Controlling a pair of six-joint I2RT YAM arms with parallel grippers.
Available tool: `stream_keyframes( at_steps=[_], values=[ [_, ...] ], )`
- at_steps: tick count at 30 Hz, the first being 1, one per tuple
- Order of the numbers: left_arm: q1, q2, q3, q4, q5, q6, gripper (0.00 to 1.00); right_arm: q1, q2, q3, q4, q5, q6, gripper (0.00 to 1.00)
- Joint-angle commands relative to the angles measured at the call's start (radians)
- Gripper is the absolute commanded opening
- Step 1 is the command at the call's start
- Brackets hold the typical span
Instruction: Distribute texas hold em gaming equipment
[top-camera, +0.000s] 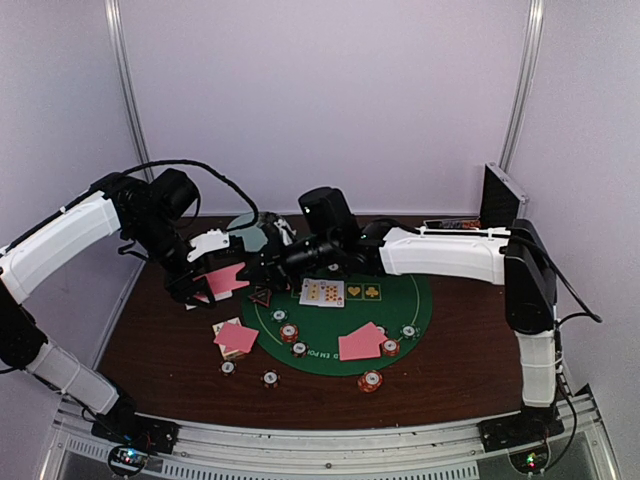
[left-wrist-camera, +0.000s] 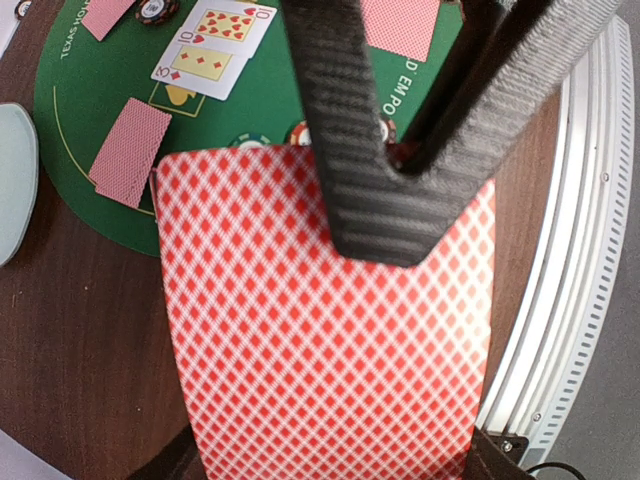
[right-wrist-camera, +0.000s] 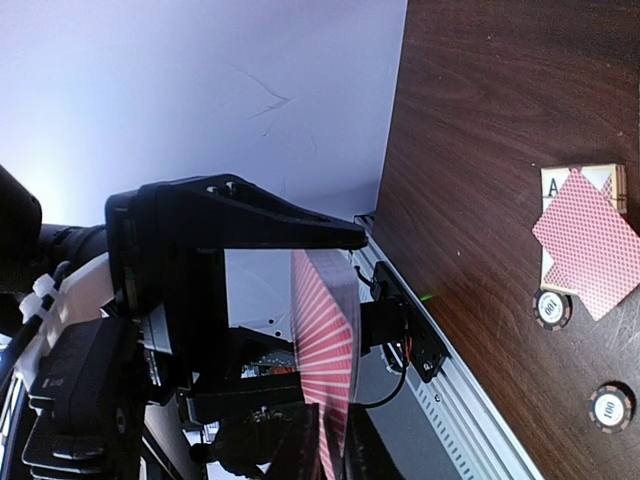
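You're clamping a stack of pink-backed cards in the left end effector over the worktop's open left side — right end effector is crowding it, jaws unreadable. Two face-up cards are lying on felt.

- The stack of pink-backed cards runs off the left wrist view's bottom edge; a finger covers its top.
- The plate is cut by that view's left edge.
- From above, the chip markings are too small to read.

Red-and-white diamond-backed cards, green mat
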Motion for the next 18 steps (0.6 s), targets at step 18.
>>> stream_keyframes(
  at_steps=[18],
  values=[
    [0.002,-0.031,0.006,0.010,0.001,0.002,0.00,-0.142,-0.130,-0.020,-0.331,-0.012,-0.176,0.00]
  ],
)
